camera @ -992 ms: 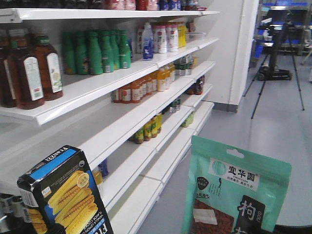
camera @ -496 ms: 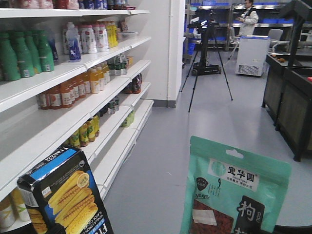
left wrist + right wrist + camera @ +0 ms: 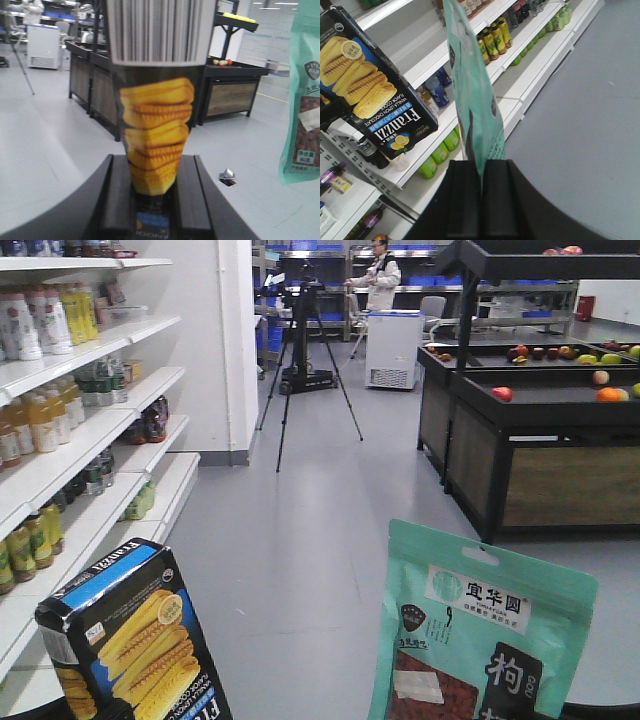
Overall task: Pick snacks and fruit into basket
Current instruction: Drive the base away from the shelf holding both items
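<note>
1. Front view: carton [image 3: 135,640] low left, teal pouch [image 3: 480,630] low right, both aloft; fruit stand [image 3: 560,480] well ahead; no basket visible.
2. Left wrist: left gripper [image 3: 152,200] fingers clamped on carton.
3. Right wrist: right gripper [image 3: 481,195] fingers pinching teal pouch edge. Apparently both picked, neither basketed; fruit step pending.

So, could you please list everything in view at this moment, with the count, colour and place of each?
carton: one, black and blue, lower left, held up
pouch: one, teal, lower right, held up
shelves: one white run, left side
bottles: many, yellow, orange, white, green, on the shelves
tripod: one, black, on the grey floor behind
person: one, in white, far back
chest: one, white, right of the tripod
fruit stand: one, black, right side
fruit: several, red, orange, green, on the stand
left jaws: black, shut on the carton
right jaws: black, shut on the pouch
</note>
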`<state>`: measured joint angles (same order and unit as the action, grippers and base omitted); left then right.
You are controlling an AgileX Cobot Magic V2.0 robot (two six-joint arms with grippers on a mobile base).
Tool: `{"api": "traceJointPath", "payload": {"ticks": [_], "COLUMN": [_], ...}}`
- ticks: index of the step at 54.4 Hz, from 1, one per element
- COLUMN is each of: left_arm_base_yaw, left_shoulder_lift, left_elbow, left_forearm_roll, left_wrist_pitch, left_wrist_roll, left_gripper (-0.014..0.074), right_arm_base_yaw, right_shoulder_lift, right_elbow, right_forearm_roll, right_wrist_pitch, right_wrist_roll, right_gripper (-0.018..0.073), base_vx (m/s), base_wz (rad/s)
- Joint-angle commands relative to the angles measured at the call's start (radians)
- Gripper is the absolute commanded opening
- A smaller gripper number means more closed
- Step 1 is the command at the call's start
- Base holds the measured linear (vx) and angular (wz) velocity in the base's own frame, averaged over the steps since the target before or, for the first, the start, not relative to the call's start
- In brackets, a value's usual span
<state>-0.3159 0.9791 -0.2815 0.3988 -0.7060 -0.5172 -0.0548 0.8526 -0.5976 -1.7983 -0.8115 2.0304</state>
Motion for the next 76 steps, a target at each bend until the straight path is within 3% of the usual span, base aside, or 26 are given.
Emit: {"api": "traceJointPath", "payload": {"ticks": [1, 46, 76], "left_arm_base_yaw": [-0.003, -0.003, -0.003], "left_shoulder_lift": [-0.016, -0.016, -0.016], "left_elbow": [-0.024, -0.024, -0.024], "left_forearm_roll": [-0.025, -0.025, -0.025], "left_wrist_pitch": [-0.097, -0.097, -0.097], "left_wrist_roll": [0.001, 0.001, 0.001], "left_gripper": [0.0000, 0.0000, 0.0000], "right_arm_base_yaw": [-0.001, -0.001, -0.001], "right_shoulder_lift": [-0.011, -0.011, -0.011], "right_elbow": [-0.029, -0.029, -0.029], "right_forearm_roll": [0.018, 0.018, 0.018], "right_wrist_pitch": [0.011, 0.012, 0.019], "right_wrist_roll": [-0.012, -0.012, -0.012], "right_gripper": [-0.0009, -0.0009, -0.0009], "base_vx": [0.24, 0.36, 0.48], "base_wz": [-0.42, -0.39, -0.60]}}
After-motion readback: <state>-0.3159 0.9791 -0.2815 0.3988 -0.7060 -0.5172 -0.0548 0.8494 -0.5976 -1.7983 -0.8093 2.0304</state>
